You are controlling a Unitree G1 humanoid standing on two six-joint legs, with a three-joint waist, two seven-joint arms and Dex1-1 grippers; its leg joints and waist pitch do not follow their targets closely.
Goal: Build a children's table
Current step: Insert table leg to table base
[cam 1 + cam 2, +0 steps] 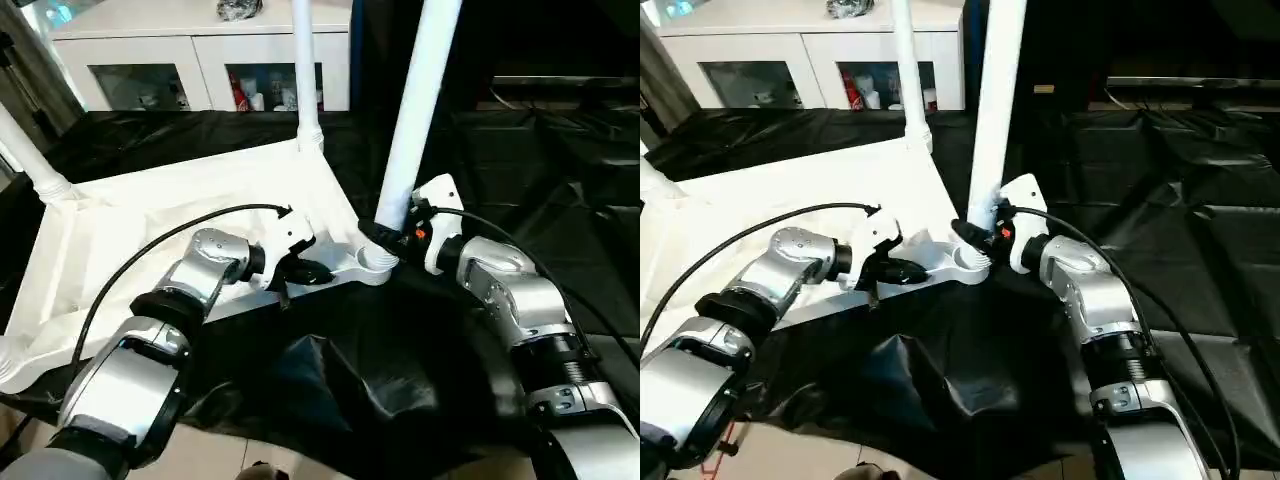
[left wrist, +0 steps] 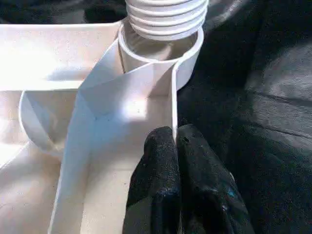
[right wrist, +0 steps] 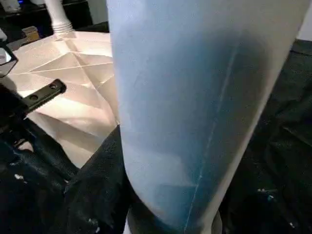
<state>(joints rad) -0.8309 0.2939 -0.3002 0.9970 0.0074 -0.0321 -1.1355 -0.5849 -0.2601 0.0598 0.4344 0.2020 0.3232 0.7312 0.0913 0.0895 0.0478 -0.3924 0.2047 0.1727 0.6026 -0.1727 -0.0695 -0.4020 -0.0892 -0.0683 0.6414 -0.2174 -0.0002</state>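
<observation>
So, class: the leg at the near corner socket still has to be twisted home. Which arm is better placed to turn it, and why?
The right. Its gripper already clasps the leg just above the socket. The left gripper is pinched shut on the tabletop's rim, so it suits bracing the top.

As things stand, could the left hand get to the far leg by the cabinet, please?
Probably not right now: the left hand is shut on the table top's near rim, and the far leg stands across the whole upturned top.
</observation>
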